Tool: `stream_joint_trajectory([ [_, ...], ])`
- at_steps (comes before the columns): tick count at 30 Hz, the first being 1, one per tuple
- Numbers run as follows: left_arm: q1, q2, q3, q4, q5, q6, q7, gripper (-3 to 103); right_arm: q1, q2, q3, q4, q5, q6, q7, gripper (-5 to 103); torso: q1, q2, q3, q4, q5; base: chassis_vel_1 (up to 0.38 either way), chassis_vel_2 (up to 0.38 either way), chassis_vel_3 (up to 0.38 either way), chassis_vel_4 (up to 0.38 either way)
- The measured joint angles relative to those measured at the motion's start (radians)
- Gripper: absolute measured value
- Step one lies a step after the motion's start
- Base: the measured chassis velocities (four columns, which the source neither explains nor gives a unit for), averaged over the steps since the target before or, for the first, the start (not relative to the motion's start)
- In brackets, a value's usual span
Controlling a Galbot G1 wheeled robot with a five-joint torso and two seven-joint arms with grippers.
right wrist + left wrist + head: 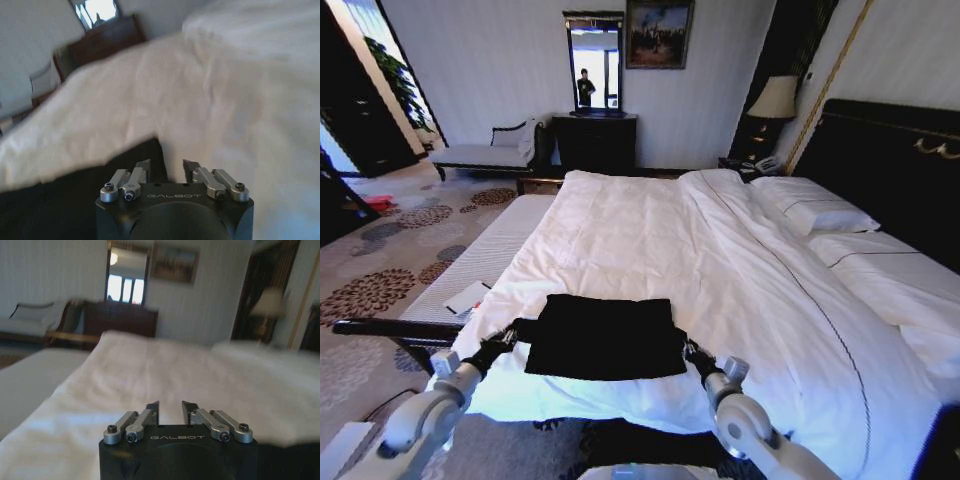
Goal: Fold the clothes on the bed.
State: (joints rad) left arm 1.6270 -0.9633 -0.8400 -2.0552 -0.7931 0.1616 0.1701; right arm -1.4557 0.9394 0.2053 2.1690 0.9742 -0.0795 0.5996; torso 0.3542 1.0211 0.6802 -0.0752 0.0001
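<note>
The clothes are one black T-shirt, lying flat as a rough rectangle on the white duvet of the bed, close to its near edge. My left gripper sits at the shirt's left edge. In the left wrist view the left gripper is open, with bare duvet between its fingers. My right gripper sits at the shirt's right edge. In the right wrist view the right gripper is open just above the dark shirt, with nothing held.
White pillows and a dark headboard are at the right. A striped bench with a sheet of paper runs along the bed's left side. A chaise, dresser and lamp stand by the far wall.
</note>
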Motion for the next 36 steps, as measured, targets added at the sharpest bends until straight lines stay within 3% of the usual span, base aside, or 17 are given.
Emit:
stream_joint_trajectory([
  [2, -0.036, -0.007, -0.019, -0.015, -0.076, -0.008, 0.016, 36, -0.009, 0.004, 0.058, 0.05, 0.008, 0.012, 0.001, 49, 0.0, 0.0, 0.0, -0.0013, -0.0001, 0.0, 0.0, 0.0, 0.0],
  [3, -0.064, -0.01, -0.031, -0.021, -0.136, -0.005, 0.012, 42, 0.004, 0.005, 0.093, 0.073, 0.035, 0.014, 0.007, 55, 0.0, 0.0, 0.0, -0.0005, -0.0001, 0.0, 0.0, 0.0, 0.0],
  [5, -0.088, -0.011, -0.034, -0.022, -0.181, 0.008, -0.009, 47, 0.017, 0.005, 0.11, 0.08, 0.052, 0.014, 0.013, 55, 0.0, 0.0, 0.0, 0.0002, 0.0, 0.0, 0.0, 0.0, 0.0],
  [9, -0.226, 0.0, 0.002, 0.045, -0.342, 0.119, -0.139, 64, 0.076, 0.009, 0.151, 0.057, 0.095, 0.013, 0.032, 77, 0.0, 0.0, 0.0, -0.0005, -0.0001, 0.0, 0.0, 0.0, 0.0],
  [10, -0.226, 0.0, 0.002, 0.045, -0.342, 0.119, -0.139, 64, 0.076, 0.009, 0.151, 0.057, 0.095, 0.013, 0.032, 77, 0.0, 0.0, 0.0, -0.0005, -0.0001, 0.0, 0.0, 0.0, 0.0],
  [13, -0.314, 0.008, 0.052, 0.124, -0.37, 0.211, -0.191, 81, 0.11, 0.014, 0.134, 0.027, 0.1, 0.009, 0.039, 88, 0.0, 0.0, 0.0, -0.0011, -0.0002, 0.0, 0.0, 0.0, 0.0],
  [15, -0.325, 0.007, 0.058, 0.152, -0.366, 0.235, -0.197, 86, 0.128, 0.015, 0.117, 0.015, 0.103, 0.006, 0.04, 93, 0.0, 0.0, 0.0, -0.0014, -0.0002, 0.0, 0.0, 0.0, 0.0],
  [17, -0.331, 0.005, 0.06, 0.178, -0.36, 0.255, -0.204, 91, 0.154, 0.018, 0.095, -0.003, 0.108, 0.003, 0.04, 97, 0.0, 0.0, 0.0, -0.0006, 0.0, 0.0, 0.0, 0.0, 0.0],
  [18, -0.351, 0.003, 0.072, 0.224, -0.358, 0.286, -0.213, 96, 0.174, 0.021, 0.078, -0.018, 0.112, 0.0, 0.04, 99, 0.0, 0.0, 0.0, 0.001, 0.0001, 0.0, 0.0, 0.0, 0.0],
  [22, -0.431, -0.006, 0.156, 0.358, -0.356, 0.347, -0.213, 100, 0.188, 0.035, 0.064, -0.046, 0.114, -0.006, 0.041, 100, 0.0, 0.0, 0.0, -0.001, -0.0006, 0.0, 0.0, 0.0, 0.0],
  [36, -0.567, -0.095, 0.277, 0.524, -0.343, 0.348, -0.152, 100, 0.188, 0.05, 0.058, -0.081, 0.111, -0.012, 0.05, 100, 0.0, 0.0, 0.0, -0.0002, 0.0, 0.0, 0.0, 0.0, 0.0],
])
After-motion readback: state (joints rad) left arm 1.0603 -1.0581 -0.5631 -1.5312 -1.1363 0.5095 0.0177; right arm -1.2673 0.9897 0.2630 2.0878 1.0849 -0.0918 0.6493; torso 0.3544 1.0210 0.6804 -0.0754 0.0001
